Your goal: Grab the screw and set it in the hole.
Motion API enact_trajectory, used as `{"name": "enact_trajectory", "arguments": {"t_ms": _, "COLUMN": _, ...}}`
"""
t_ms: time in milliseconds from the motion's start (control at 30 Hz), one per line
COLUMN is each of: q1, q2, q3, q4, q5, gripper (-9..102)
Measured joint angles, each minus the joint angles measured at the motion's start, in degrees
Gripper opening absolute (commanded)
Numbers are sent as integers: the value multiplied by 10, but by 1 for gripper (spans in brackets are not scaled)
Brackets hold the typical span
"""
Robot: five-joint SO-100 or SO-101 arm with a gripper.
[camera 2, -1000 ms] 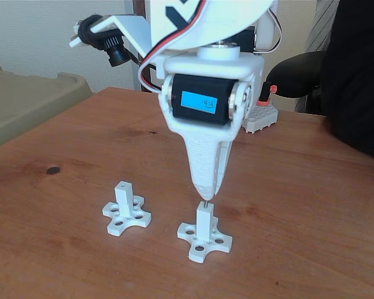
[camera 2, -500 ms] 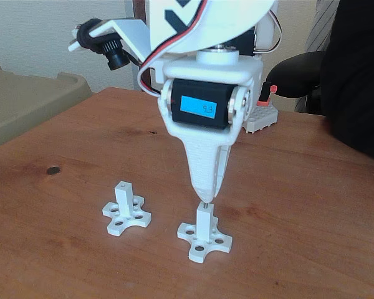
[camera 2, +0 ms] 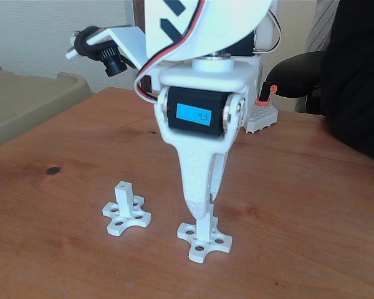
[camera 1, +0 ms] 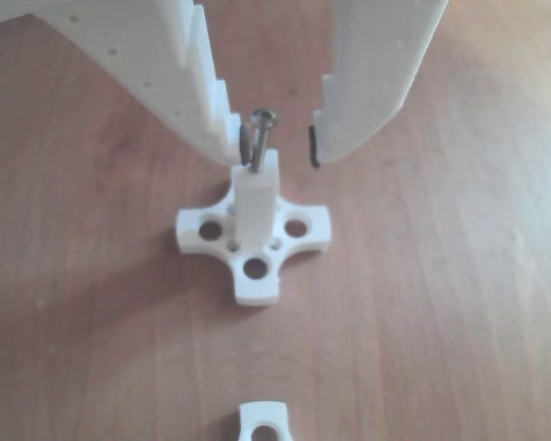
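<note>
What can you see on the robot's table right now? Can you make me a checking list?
Surface: brown wooden table, a small dark spot near its left edge in the fixed view.
Job's things: screw stands upright in the top of the white post, its head still above it.
Clutter: second white post, nothing in it; a grey block with a red piece at the back.
Gripper: gripper open, fingers either side of the screw, right one clearly apart from it.
Cables: red, white and black wires loop over the arm.
Surroundings: black chair, beige bin, a person's dark sleeve.
</note>
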Motion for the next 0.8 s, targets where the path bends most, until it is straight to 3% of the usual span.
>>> {"name": "enact_trajectory", "arguments": {"t_ms": 800, "q1": 25, "q2": 0, "q3": 0, "q4": 47, "q5": -43, "gripper": 24}}
